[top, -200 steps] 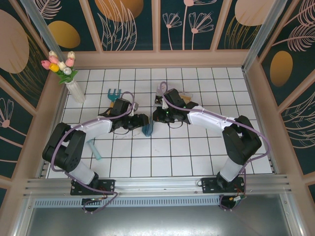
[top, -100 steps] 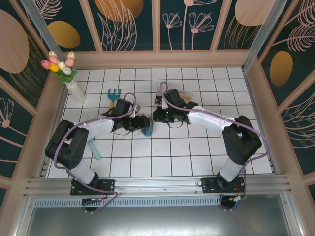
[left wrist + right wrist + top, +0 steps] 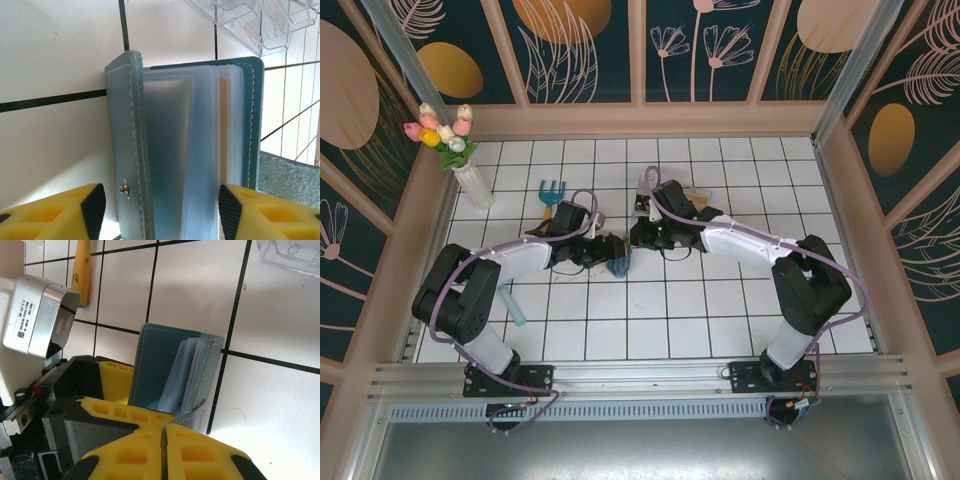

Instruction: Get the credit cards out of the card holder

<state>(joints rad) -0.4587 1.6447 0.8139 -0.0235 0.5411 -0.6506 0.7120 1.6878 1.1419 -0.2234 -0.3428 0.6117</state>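
Note:
The card holder is a teal bifold wallet, standing open on edge on the white tiles, its clear sleeves fanned out. The yellowish edge of one of the credit cards shows inside a sleeve. My left gripper is open, one black pad on each side of the wallet with a gap on the left. My right gripper is shut, its yellow jaws pinching the card holder's closing strap. In the top view the left gripper and the right gripper meet at the card holder mid-table.
A clear plastic compartment box lies just beyond the wallet, also in the right wrist view. A wooden handle lies on the tiles. A teal toy fork, a vase of tulips and a pale stick sit left.
The left gripper slid a little right, closing in around the card holder, then held still. The right arm has not moved.

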